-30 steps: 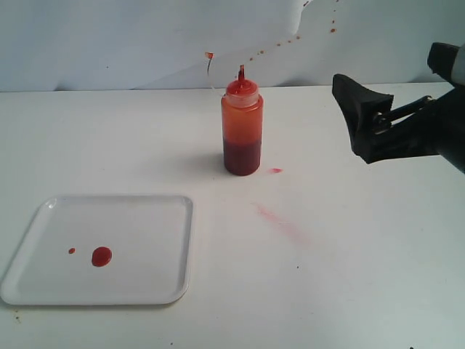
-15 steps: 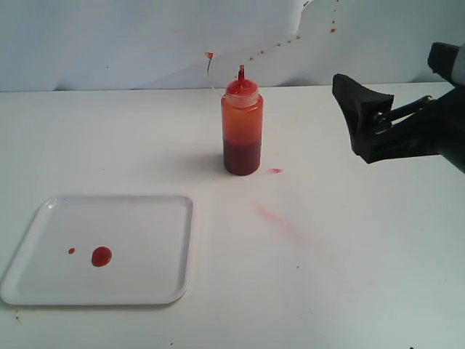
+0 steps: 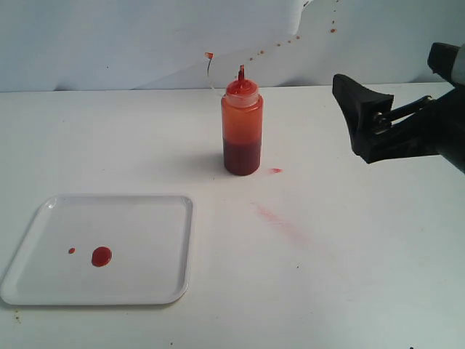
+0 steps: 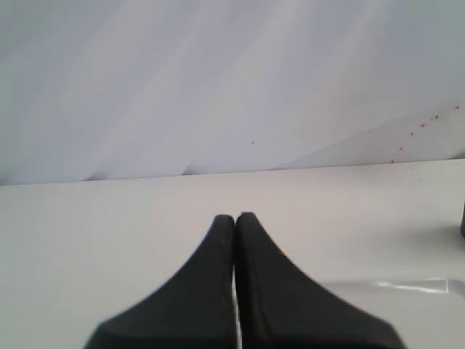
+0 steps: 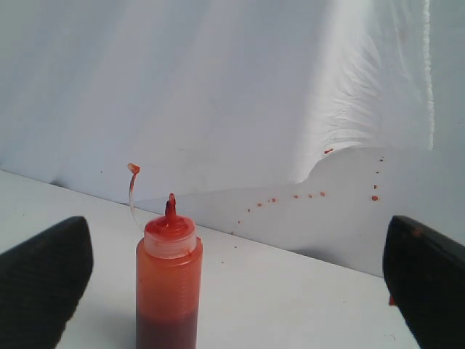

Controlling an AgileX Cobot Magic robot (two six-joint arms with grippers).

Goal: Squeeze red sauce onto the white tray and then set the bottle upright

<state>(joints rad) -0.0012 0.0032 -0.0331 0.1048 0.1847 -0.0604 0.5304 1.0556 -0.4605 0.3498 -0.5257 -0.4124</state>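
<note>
Red sauce (image 3: 102, 256) sits as a round blob on white tray (image 3: 156, 218), front-left of table (image 3: 363, 291). Bottle (image 3: 242, 131) stands upright mid-table, well apart from tray, cap off nozzle. Right gripper (image 5: 236, 240): jaws wide apart, empty, facing bottle. Left gripper (image 4: 235, 218): jaws pressed together, nothing btwn.
</note>
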